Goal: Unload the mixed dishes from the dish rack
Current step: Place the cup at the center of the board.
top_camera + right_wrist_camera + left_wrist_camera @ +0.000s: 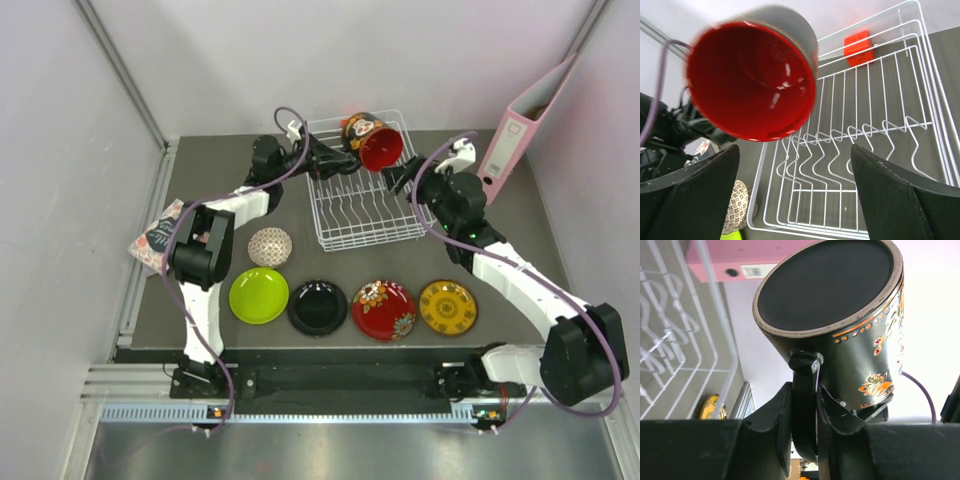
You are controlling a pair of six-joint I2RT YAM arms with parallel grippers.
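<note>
The left gripper (pixel 805 407) is clamped on the handle of the mug (pixel 368 138). The mug hangs on its side above the far part of the rack (pixel 362 215), in the upper middle of the top view, with its red mouth turned to the lower right; in the left wrist view its dark base fills the upper half. The right gripper (pixel 400 181) stands just beside the right edge of the rack; its fingers (pixel 695 195) are wide apart and hold nothing; the mouth of the mug faces its camera, at the upper left of that view. On the worktop (pixel 200 160), across the lower part of the top view, lie in a row from left to right the green plate (pixel 259 295), the black plate (pixel 318 307), the red plate (pixel 384 309) and the yellow plate (pixel 448 306); the bowl (pixel 270 246) sits just above the green plate, left of the rack. A pink binder (pixel 525 130) leans at the upper right.
</note>
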